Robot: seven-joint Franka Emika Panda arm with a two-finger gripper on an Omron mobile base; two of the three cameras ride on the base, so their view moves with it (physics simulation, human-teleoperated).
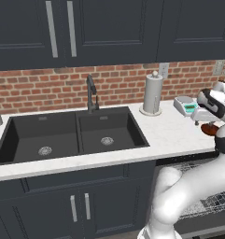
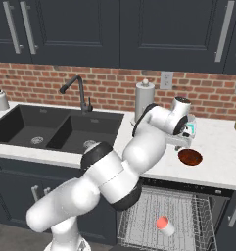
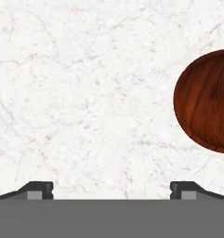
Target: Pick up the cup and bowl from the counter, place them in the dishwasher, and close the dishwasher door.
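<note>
On veined white counter (image 3: 85,93), round wood-grained bowl (image 3: 206,102) beside wide-spread tool (image 3: 111,189).

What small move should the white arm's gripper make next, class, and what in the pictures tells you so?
Probably a short sideways shift to centre over the shallow dark reddish-brown wooden bowl. The open two-finger gripper frames bare white marbled counter, with the bowl off to one side. The small pinkish-red cup already lies in the dishwasher's silver-grey wire rack.
</note>
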